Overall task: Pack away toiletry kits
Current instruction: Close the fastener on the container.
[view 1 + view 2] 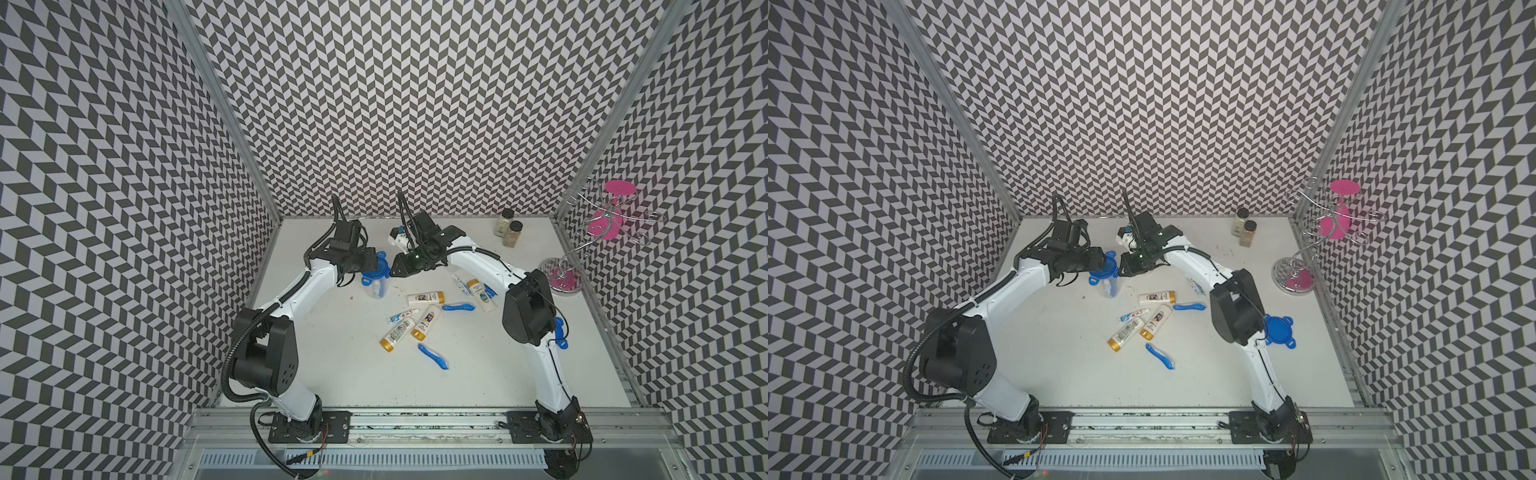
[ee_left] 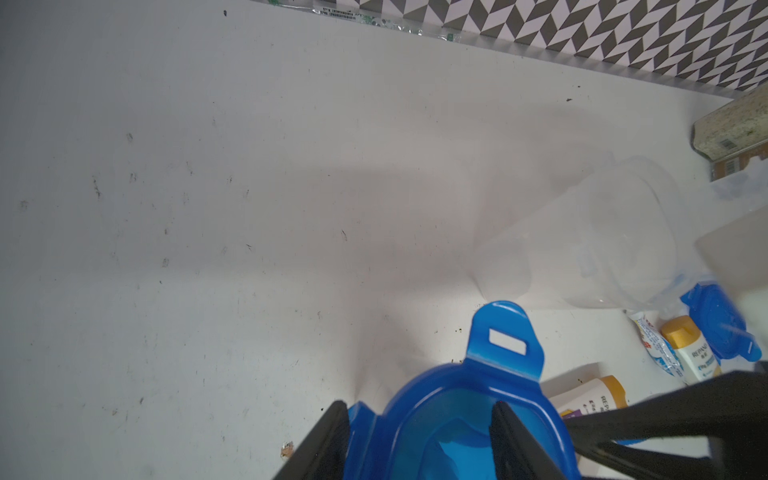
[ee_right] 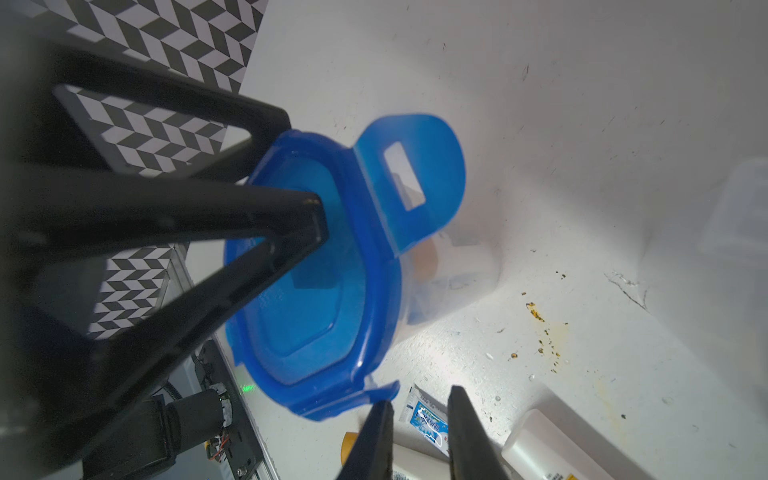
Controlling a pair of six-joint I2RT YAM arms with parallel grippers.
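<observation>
A white bench [image 1: 332, 353] sits inside chevron-patterned walls. Left of centre, toward the back, stands a clear cup [image 1: 377, 289] wearing a blue lid [image 1: 382, 268]. White and gold shapes show through its wall, too blurred to name. The left gripper [image 2: 419, 409] straddles the lid, one finger on its top and one at its rim; whether it clamps cannot be told. The right gripper [image 3: 419, 397] hangs just beside a lid tab, jaws narrowly apart and holding nothing. A second cup [image 2: 602, 232] is near. Loose mid-bench lie gold-capped tubes [image 1: 426, 297], a toothpaste tube [image 1: 403, 316] and blue toothbrushes [image 1: 433, 356], with a spare lid [image 1: 1277, 330] beyond them.
</observation>
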